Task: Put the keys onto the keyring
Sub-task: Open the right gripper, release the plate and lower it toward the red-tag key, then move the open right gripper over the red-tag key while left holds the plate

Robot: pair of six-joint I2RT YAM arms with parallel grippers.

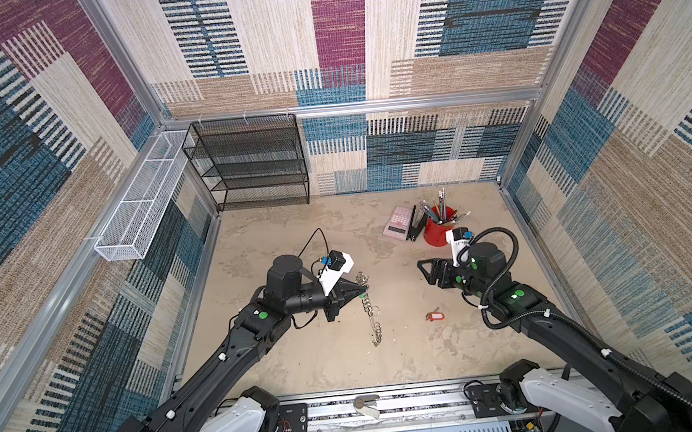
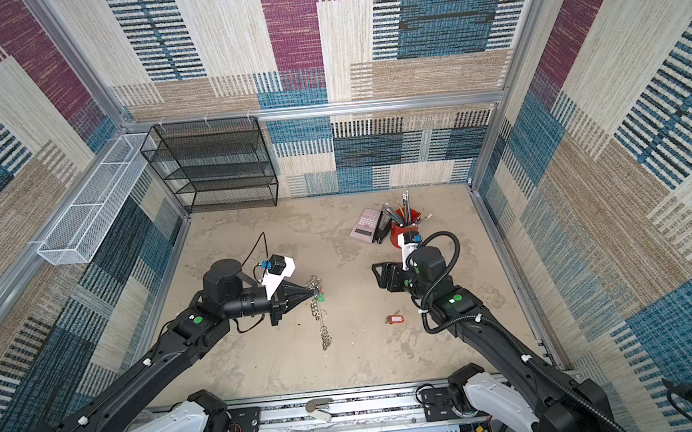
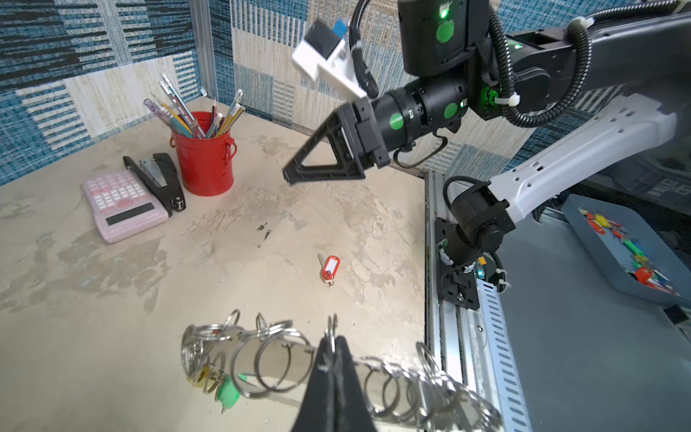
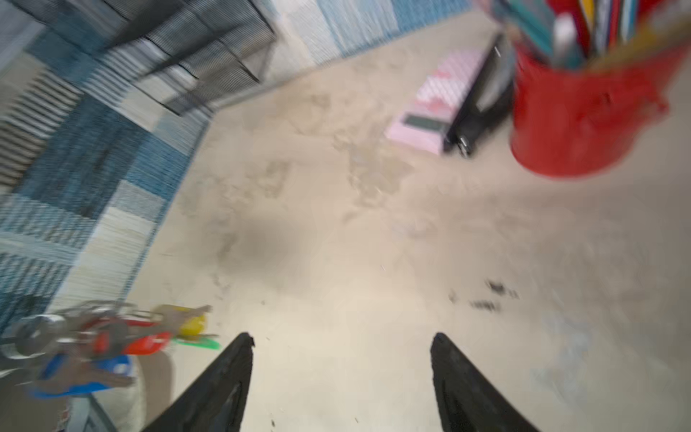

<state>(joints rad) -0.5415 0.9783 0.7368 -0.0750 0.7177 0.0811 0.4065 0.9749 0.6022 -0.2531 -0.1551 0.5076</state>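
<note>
The keyring (image 1: 370, 307) (image 2: 322, 325) is a grey band edged with silver split rings. It hangs from my left gripper (image 1: 363, 292) (image 2: 315, 295) above the table. In the left wrist view the left gripper (image 3: 334, 338) is shut on one split ring of the keyring (image 3: 269, 359). Keys with a green tag (image 3: 229, 391) and a yellow tag (image 3: 203, 376) hang on it. A key with a red tag (image 1: 434, 316) (image 2: 395, 319) (image 3: 329, 268) lies loose on the table. My right gripper (image 1: 421, 267) (image 2: 374, 267) (image 4: 342, 336) hovers open and empty behind that key.
A red cup of pencils (image 1: 439, 231), a black stapler (image 1: 416, 225) and a pink calculator (image 1: 399, 221) stand at the back right. A black mesh shelf (image 1: 249, 165) and a white wire basket (image 1: 143, 198) sit back left. A grey tray (image 3: 583, 209) of tagged keys lies off the table.
</note>
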